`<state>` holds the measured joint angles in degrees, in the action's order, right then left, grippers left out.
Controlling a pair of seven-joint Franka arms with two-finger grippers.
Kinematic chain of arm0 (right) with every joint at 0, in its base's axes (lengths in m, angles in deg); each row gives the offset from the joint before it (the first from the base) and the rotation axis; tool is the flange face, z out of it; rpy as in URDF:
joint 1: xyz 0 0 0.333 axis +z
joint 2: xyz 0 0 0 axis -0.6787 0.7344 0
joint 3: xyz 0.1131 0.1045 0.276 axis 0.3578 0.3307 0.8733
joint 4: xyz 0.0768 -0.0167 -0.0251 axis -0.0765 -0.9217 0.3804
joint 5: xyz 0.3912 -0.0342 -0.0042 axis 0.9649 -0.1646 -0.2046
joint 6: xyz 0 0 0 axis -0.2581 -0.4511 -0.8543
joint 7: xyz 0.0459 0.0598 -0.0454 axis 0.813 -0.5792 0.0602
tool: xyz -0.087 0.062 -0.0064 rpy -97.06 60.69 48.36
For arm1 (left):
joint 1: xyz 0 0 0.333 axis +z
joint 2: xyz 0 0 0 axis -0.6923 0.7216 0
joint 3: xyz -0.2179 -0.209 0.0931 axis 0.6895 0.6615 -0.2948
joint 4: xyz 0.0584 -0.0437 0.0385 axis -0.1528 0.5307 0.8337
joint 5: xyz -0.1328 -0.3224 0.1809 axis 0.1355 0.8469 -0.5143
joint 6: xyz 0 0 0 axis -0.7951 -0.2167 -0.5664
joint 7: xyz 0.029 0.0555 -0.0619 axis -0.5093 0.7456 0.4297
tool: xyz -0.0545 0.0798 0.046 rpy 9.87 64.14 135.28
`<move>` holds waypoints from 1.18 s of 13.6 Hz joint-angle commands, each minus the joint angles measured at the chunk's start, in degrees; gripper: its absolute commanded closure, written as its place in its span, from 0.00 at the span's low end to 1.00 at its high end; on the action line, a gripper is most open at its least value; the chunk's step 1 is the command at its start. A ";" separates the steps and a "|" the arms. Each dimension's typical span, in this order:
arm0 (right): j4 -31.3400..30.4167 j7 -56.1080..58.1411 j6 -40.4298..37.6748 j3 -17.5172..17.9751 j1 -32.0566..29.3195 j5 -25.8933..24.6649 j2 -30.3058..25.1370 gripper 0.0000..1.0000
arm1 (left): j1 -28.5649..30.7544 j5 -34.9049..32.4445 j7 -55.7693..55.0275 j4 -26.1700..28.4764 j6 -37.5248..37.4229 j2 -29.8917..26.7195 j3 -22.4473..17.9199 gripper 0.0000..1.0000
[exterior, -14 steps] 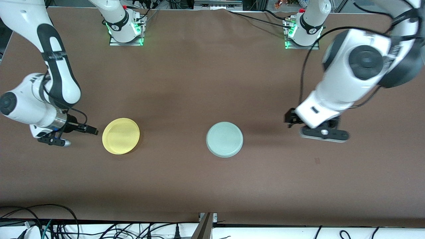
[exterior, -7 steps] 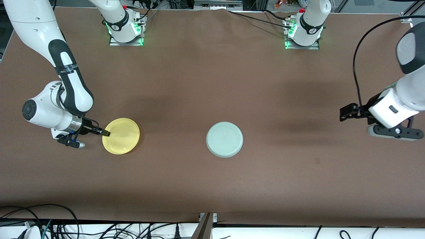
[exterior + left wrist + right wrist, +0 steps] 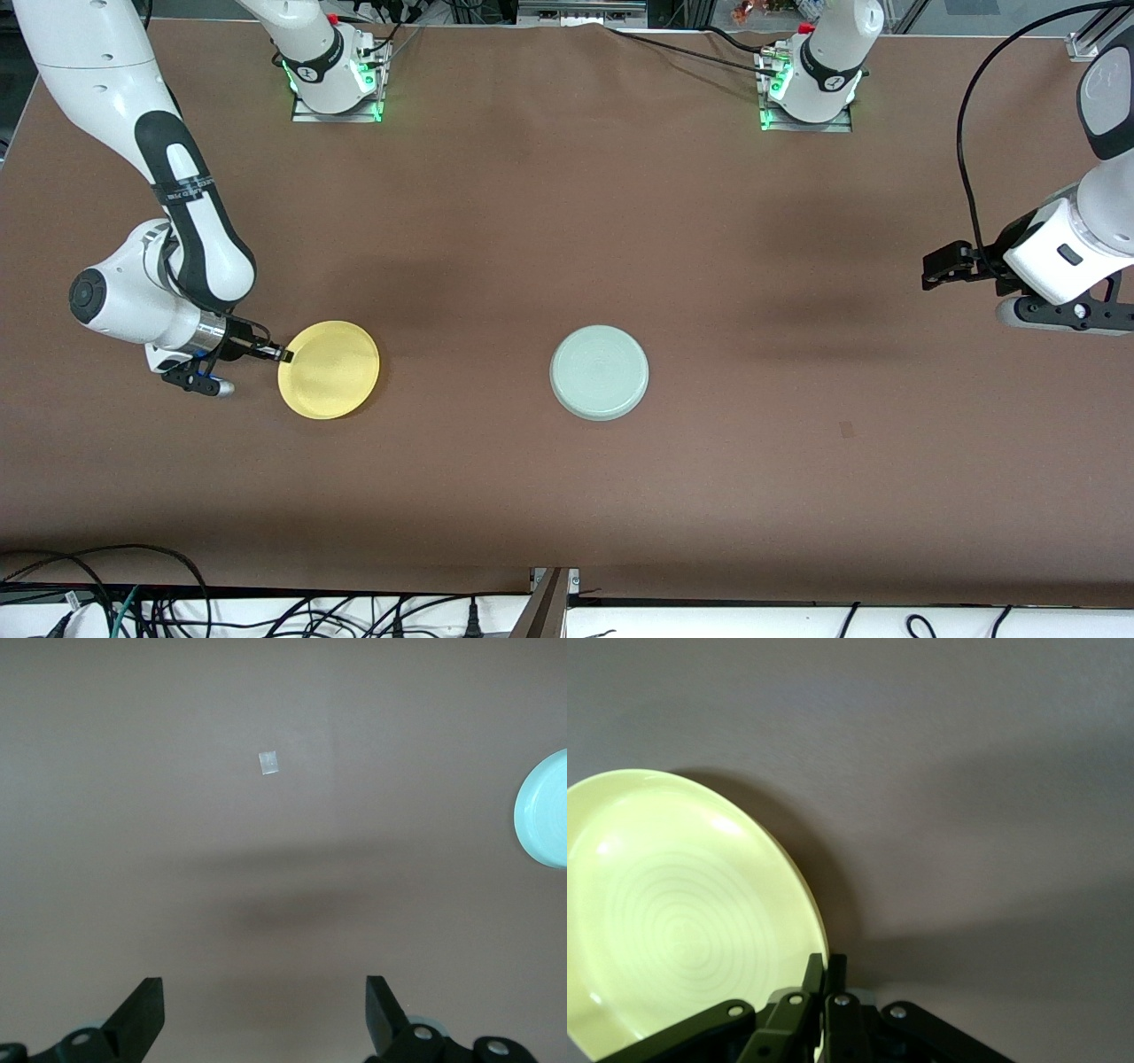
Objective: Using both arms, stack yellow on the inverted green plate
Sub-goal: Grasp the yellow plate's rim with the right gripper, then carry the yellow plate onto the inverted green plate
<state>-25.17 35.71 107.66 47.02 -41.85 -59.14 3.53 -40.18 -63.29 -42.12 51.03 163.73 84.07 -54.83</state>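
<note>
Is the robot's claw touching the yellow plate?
Touching. In the right wrist view, the right gripper is shut on the rim of the yellow plate, one finger on each side, with no gap.

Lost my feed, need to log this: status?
Right gripper shut on yellow plate rim. Left gripper open, waiting over the left arm's table end. Green plate inverted mid-table, nothing between the plates.
</note>
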 commanded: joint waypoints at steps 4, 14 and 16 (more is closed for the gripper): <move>2.28 -21.75 -7.42 11.56 -0.10 2.30 -8.17 1.00 | 0.50 1.13 -0.86 -3.09 0.52 1.35 0.06 0.00; 16.43 -55.99 17.43 15.46 25.11 1.68 8.07 1.00 | 0.67 0.52 -0.95 -4.96 -0.98 2.58 0.06 0.00; 17.50 -56.60 20.87 15.38 26.88 1.60 10.54 1.00 | 0.68 0.52 -0.86 -4.96 -0.98 2.67 0.06 0.00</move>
<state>-11.11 -20.00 126.68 63.16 -16.15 -57.71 11.19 -39.78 -63.28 -43.21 48.39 164.10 85.59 -54.83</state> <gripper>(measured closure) 0.982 0.000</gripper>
